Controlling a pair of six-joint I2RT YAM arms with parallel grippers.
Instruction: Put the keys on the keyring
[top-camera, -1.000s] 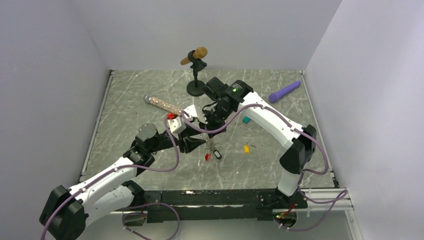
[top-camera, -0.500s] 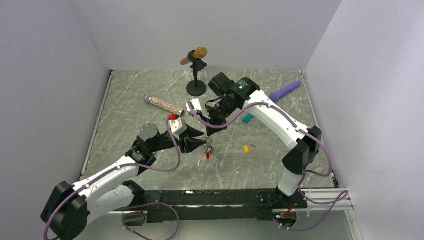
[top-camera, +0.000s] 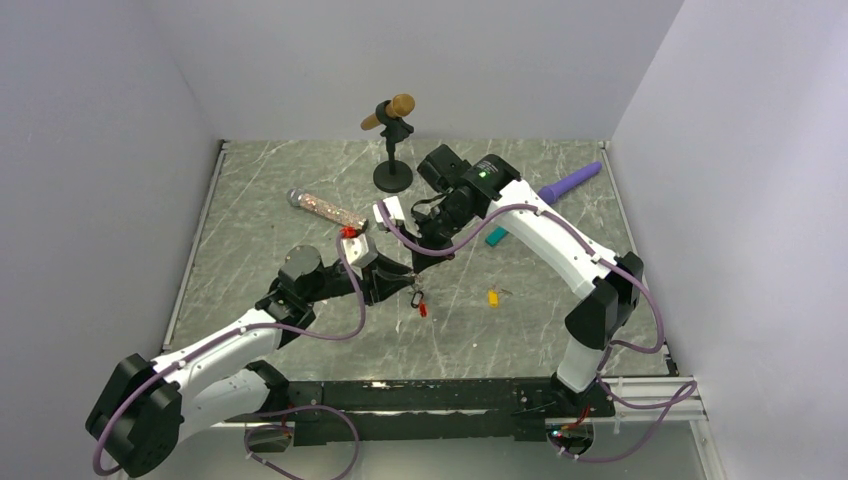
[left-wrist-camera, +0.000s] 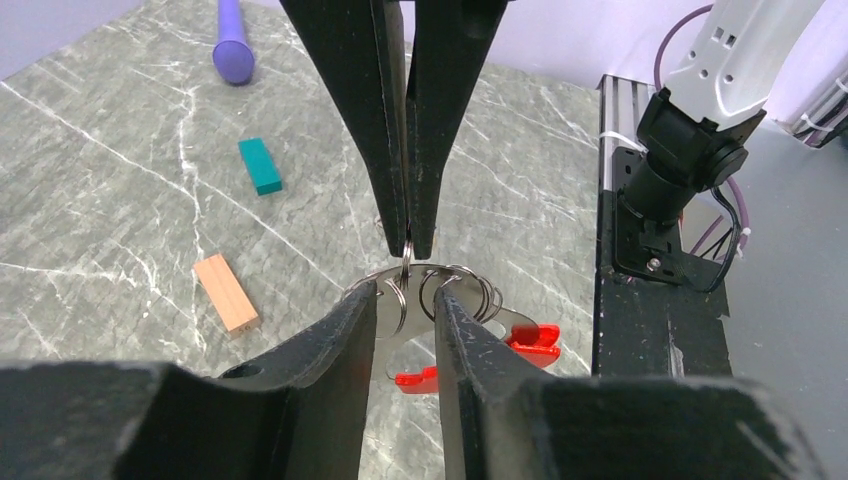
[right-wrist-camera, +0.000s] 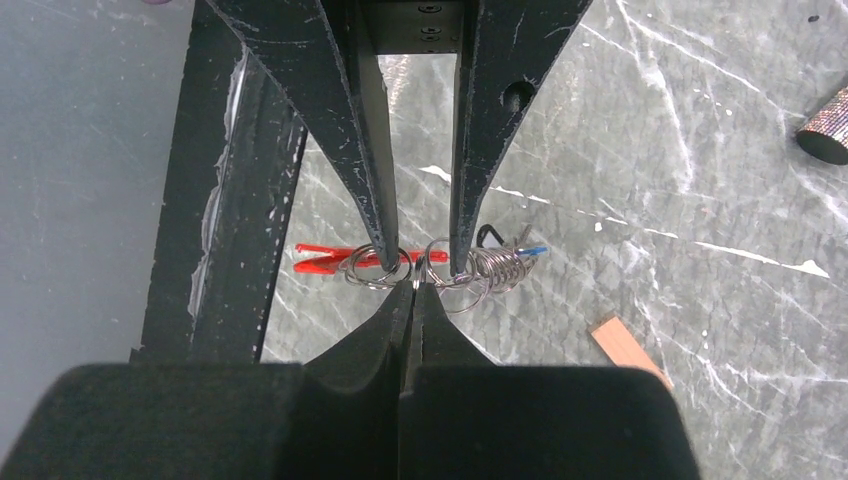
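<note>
The keyring (left-wrist-camera: 455, 285), a bunch of thin silver rings with a red fob (left-wrist-camera: 530, 338), hangs above the table. My right gripper (right-wrist-camera: 415, 287) is shut on one ring at the top of the bunch and comes down from above in the left wrist view (left-wrist-camera: 408, 240). My left gripper (left-wrist-camera: 405, 297) faces it with jaws apart, fingertips (right-wrist-camera: 385, 262) in among the rings, the pinched ring in the gap. A blue bit (right-wrist-camera: 535, 250) and a black bit (right-wrist-camera: 490, 236) show at the bunch's end. A yellow key (top-camera: 492, 297) lies on the table to the right of the red fob (top-camera: 422, 309).
A teal block (left-wrist-camera: 260, 165), a salmon block (left-wrist-camera: 226, 292) and a purple stick (top-camera: 568, 183) lie on the marble table to the right. A microphone stand (top-camera: 392, 150) and a glittery tube (top-camera: 325, 208) are at the back. The black base rail (left-wrist-camera: 650, 330) is close by.
The right gripper has lifted the keyring and shifted a little right. My left gripper has barely moved, and its jaws have narrowed around the rings.
</note>
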